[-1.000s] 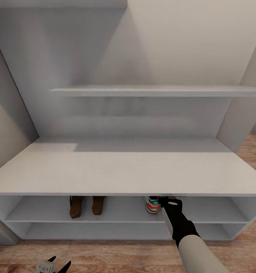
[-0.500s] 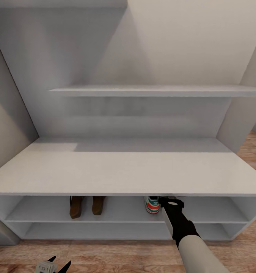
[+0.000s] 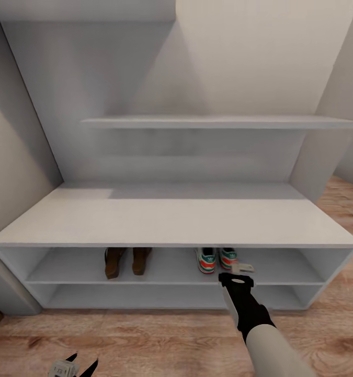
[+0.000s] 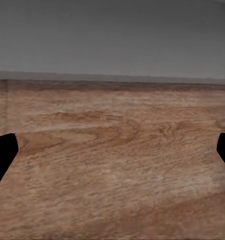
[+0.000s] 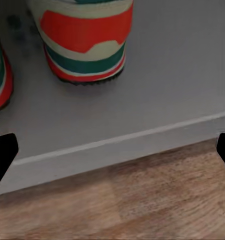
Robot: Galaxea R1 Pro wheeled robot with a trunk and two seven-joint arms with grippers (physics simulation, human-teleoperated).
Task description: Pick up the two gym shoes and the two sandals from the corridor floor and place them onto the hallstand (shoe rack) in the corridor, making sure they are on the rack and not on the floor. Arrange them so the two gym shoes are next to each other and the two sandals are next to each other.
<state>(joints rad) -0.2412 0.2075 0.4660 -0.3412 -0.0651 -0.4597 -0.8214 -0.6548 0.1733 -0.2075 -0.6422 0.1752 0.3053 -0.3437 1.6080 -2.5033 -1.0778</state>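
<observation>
Two gym shoes point(image 3: 217, 259) side by side on the hallstand point(image 3: 171, 222) upper shelf, two sandals point(image 3: 128, 261) at their 9 o'clock, right gripper point(image 3: 242, 268) empty with fingers apart, left gripper point(image 3: 82, 363) also spread, right wrist view showing orange heels up close.

Both grippers open, right arm stretched forward.
The right gripper point(image 3: 242, 268) sits at the end of a black wrist and pale forearm, its fingers spread wide. The left gripper point(image 3: 81, 362) hangs low, black fingers point(image 4: 2, 155) parted.
</observation>
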